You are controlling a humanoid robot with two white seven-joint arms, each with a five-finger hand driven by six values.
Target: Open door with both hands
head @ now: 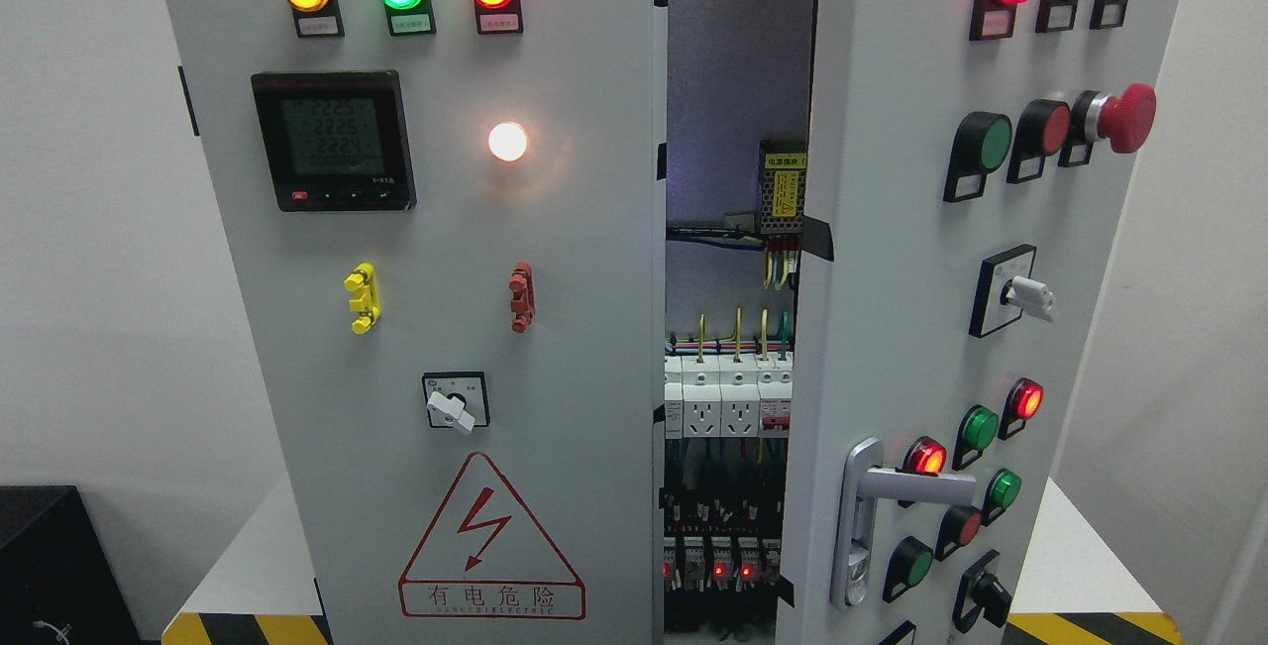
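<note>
A grey electrical cabinet fills the head view. Its left door (426,308) stands flush, with three lit lamps at the top, a digital meter (333,140) and a red danger triangle (490,546). The right door (892,278) hangs swung partly outward, hinged at the right, leaving a gap (733,328) that shows wiring, sockets and breakers inside. A silver lever handle (872,516) sits low on the right door near its free edge. No robot hand or arm shows anywhere in the picture.
The cabinet stands on a white table (248,566) with yellow-black hazard tape (248,628) along the front edge. A black box (59,566) sits at the lower left. A red emergency button (1124,118) and a rotary switch (1020,293) stick out of the right door.
</note>
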